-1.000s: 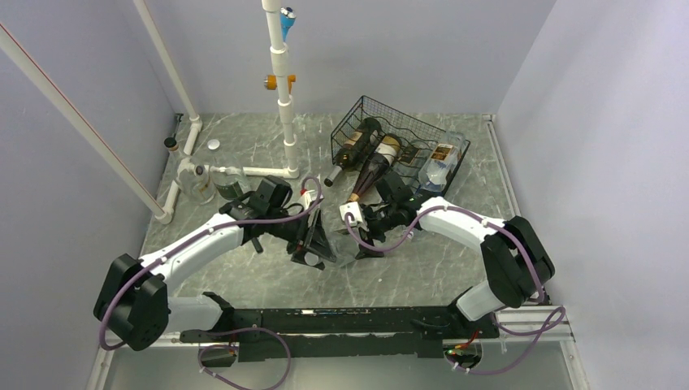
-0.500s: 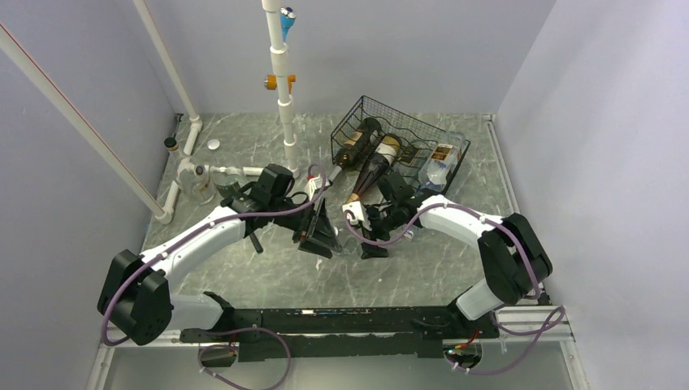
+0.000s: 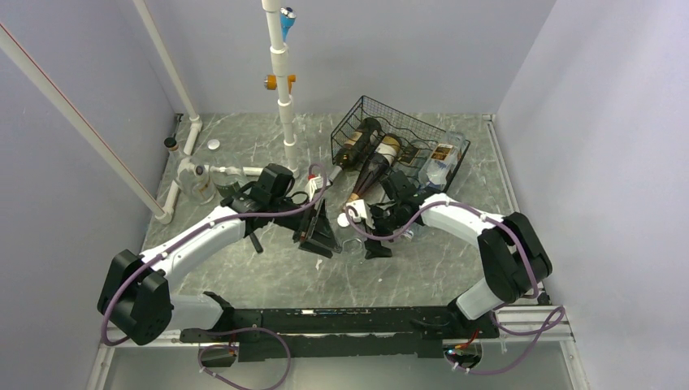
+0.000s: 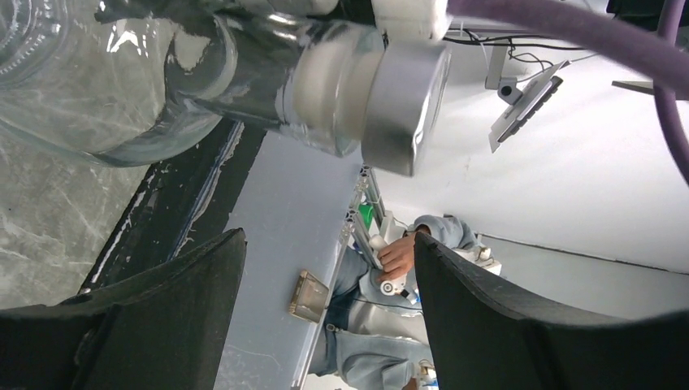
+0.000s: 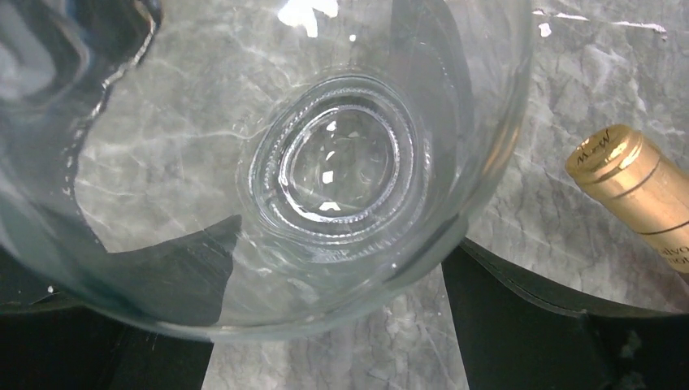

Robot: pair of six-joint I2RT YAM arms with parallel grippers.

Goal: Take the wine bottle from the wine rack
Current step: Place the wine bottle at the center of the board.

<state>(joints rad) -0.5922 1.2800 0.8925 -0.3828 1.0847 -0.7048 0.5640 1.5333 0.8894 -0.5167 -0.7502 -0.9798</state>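
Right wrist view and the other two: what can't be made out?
Right wrist view: the clear bottle fills the frame, its neck out of sight; the gold-capped bottle is cut by the right edge.
Left wrist view: the clear bottle's body runs off the top-left corner.
Top view: labels in the rack are too small; arms crowd the clear bottle.

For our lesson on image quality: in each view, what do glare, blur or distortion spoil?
Left wrist: the clear bottle looms close, soft-edged, streaked with white highlights. Right wrist: a glass base warps the marble table behind it; glare spots at top. Top external: even light, wine rack sharp.
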